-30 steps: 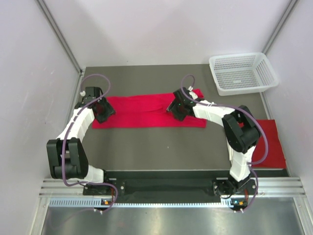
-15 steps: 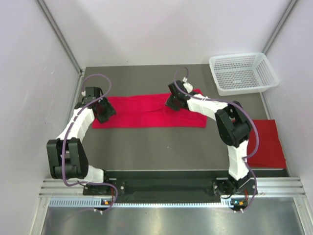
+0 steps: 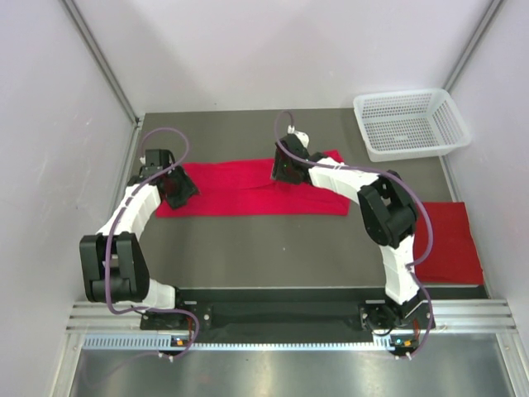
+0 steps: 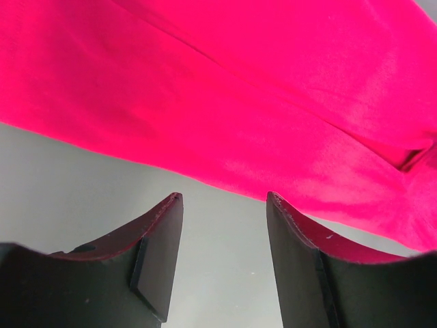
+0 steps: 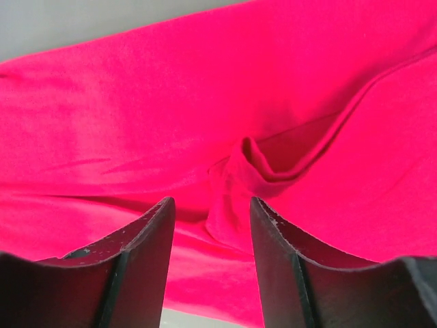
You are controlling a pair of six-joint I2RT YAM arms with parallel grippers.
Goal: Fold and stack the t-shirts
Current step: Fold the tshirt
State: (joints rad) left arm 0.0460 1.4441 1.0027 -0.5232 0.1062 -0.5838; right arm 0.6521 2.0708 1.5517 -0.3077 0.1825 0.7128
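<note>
- Across the middle of the bench [image 3: 264, 244], seen from overhead, a long t-shirt [image 3: 240, 197] lies flat as a red strip running left to right.
- At the bench's right side, close to the near edge, a second t-shirt [image 3: 453, 248] sits folded into a smaller red block. It is partly behind the right arm [image 3: 340, 178] and well apart from the strip.
- A white mesh basket [image 3: 411, 124] stands at the far right corner, apart from both shirts.
- The left arm [image 3: 132, 211] reaches to the strip's left end, its head over the cloth's edge there. The right arm stretches across to the strip's far edge, a little right of its middle.
- From the left wrist view, the left jaws are spread. Their two dark fingers [image 4: 158, 256] stand apart with bare grey bench between them, and nothing is pinched. The long t-shirt fills the upper part of the view, its edge running slantwise just beyond the fingertips, and a fold line crosses the cloth.
- From the right wrist view, the right jaws are also spread, fingers [image 5: 140, 263] apart over red cloth, gripping nothing. The shirt fills nearly everything. A small puckered ridge [image 5: 249, 160] rises just beyond the tips, closer to the right-hand finger, and a sliver of grey bench shows at the top left.
</note>
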